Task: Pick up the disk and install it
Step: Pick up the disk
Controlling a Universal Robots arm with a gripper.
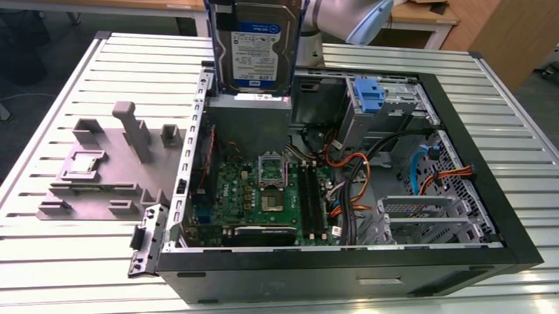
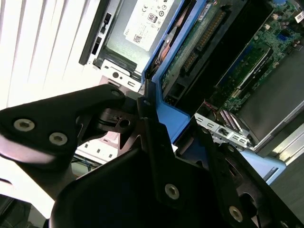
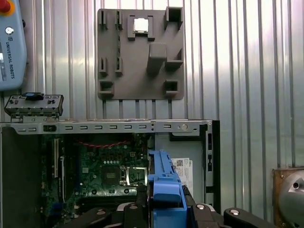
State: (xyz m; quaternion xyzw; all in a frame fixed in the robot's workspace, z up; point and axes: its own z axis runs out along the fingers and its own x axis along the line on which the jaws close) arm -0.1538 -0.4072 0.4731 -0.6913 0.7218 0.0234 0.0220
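The gripper (image 3: pixel 164 190) is clamping the disk (image 1: pixel 253 46) by its blue carrier edges and holding it upright, label exposed. This is keeping it clear above the open case (image 1: pixel 495 183). The drive cage (image 1: pixel 397 98) is sitting below the gripper, off to one side.

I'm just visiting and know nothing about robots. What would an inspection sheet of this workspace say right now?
Surface: slatted metal table, carrying an open computer case.
Job's things: disk, upright, held above the case, not yet installed.
Clutter: grey fixture plate beside the case.
Grippers: gripper shut on the disk's blue carrier.
Cables: orange, blue and black cables loose inside the case.
Surroundings: wooden furniture beyond the table; handheld controller near the case.
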